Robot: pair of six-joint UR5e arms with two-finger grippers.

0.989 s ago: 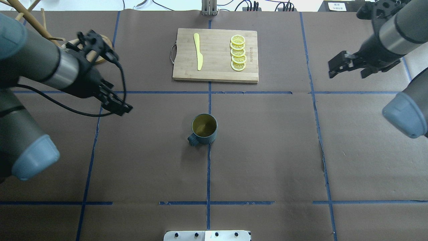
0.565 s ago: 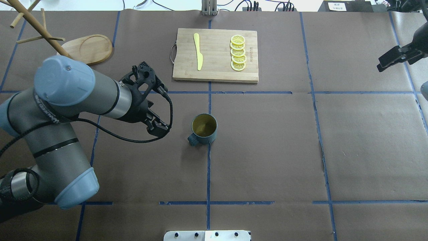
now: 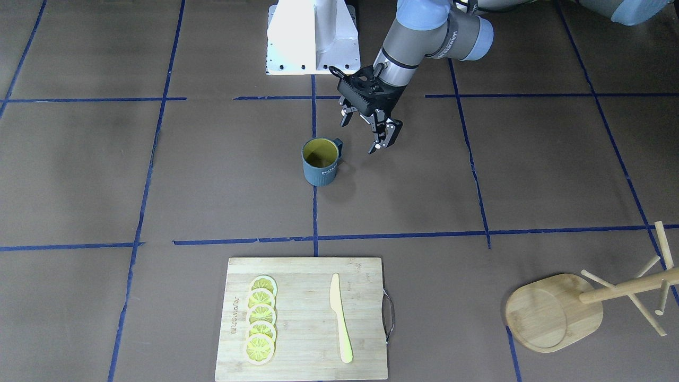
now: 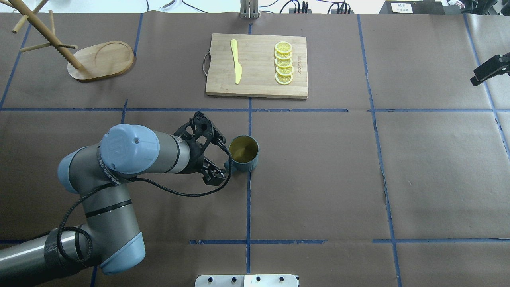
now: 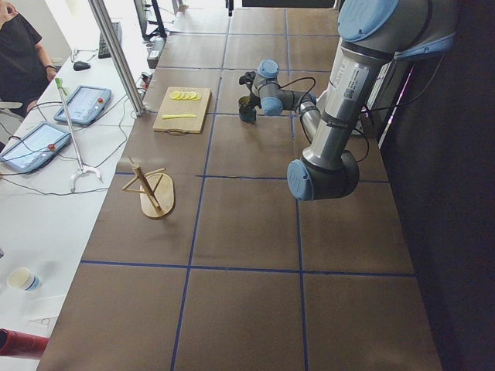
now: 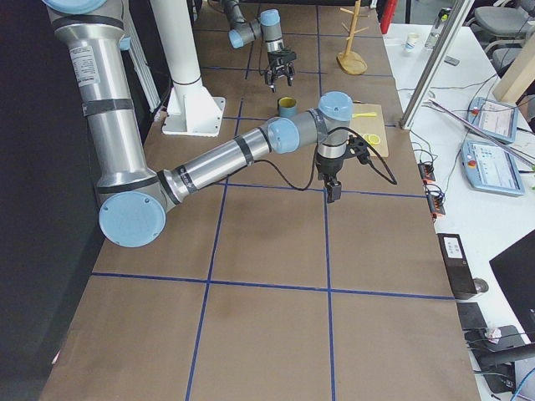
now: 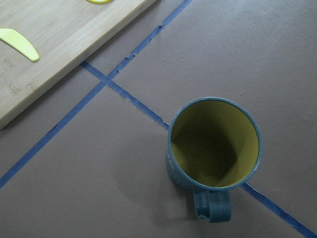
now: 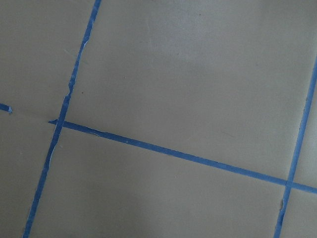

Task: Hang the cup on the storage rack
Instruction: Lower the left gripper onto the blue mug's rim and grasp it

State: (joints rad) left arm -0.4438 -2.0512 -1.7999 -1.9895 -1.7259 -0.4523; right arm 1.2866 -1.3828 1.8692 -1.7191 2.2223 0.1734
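The left tool [image 3: 362, 132] has swung over from near the storage rack [image 4: 99, 59] to the cup [image 4: 243, 158] at mid-desk [image 4: 318, 179]. Its jaws stand open at the cup's 8 o'clock seen from overhead, beside the handle, so a grasp looks imminent.

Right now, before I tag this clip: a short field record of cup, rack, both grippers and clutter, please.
cup: upright on the table, empty, not held
rack: upright on the far side, robot's left; pegs bare
left gripper: open, beside the cup's handle, gripping nothing
right gripper: at the table's right edge, far from the cup; open
board: far centre, carries a knife and lemon slices
status: cup not yet hung
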